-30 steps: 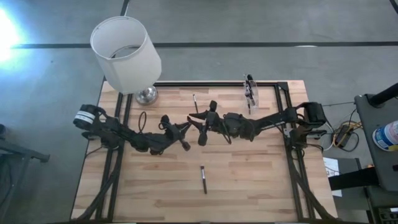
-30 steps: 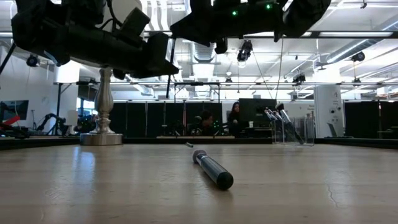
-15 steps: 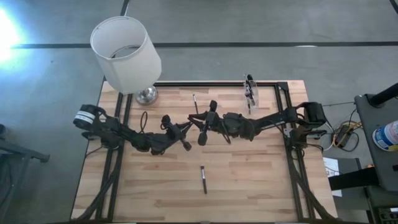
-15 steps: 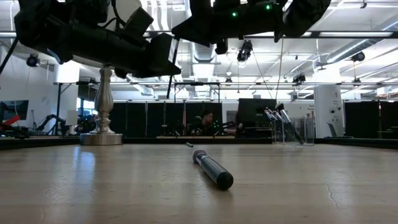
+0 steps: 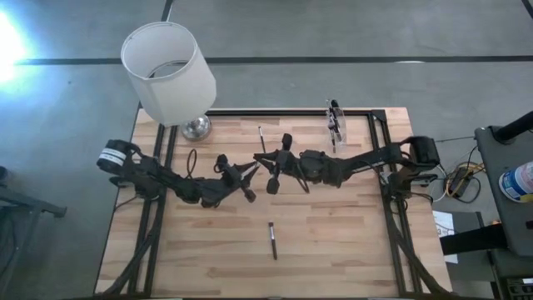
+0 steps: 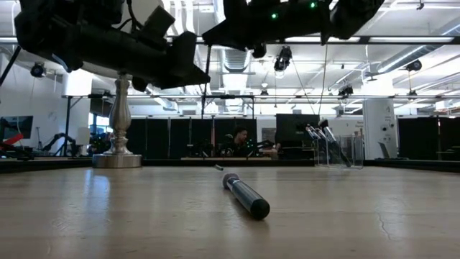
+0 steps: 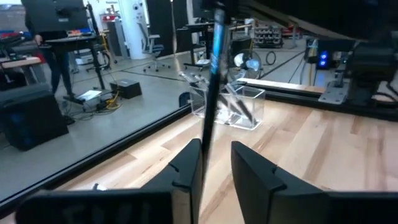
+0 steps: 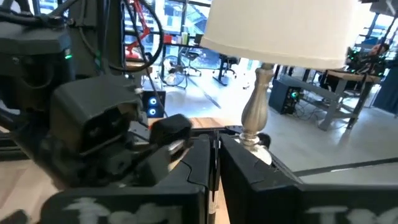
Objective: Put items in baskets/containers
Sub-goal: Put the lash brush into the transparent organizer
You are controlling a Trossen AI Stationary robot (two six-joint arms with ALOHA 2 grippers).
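Both grippers meet above mid-table. My right gripper (image 5: 265, 167) (image 8: 216, 140) is shut on a thin brush (image 7: 210, 81). My left gripper (image 5: 252, 173) (image 7: 214, 155) faces it, open, with the brush's lower end standing between its fingers, close to one of them. One dark brush (image 5: 272, 240) (image 6: 246, 196) lies flat on the near part of the table. Another thin brush (image 5: 261, 137) lies near the far edge. The small clear cup (image 5: 335, 123) (image 7: 230, 106) (image 6: 330, 147) stands upright at the far right and holds several brushes. My right gripper pinches the thin brush (image 8: 215, 152) between its two fingers, coming level from the table's right side. The brush is lifted clear of the table; which part it has, I cannot tell. My left gripper has the brush's lower end (image 7: 204, 158) beside one finger (image 7: 188, 168); whether they touch, I cannot tell.
A lamp with a big white shade (image 5: 166, 71) and a metal base (image 5: 196, 127) (image 6: 118, 155) stands at the far left corner. A black frame rail (image 5: 283, 111) runs along the far edge. Bare wood lies around the near brush. People show in the room beyond.
My right gripper has drifted slightly toward the table's right edge with the brush; the left gripper stays close by it. The brushes on the table and the cup have not moved.
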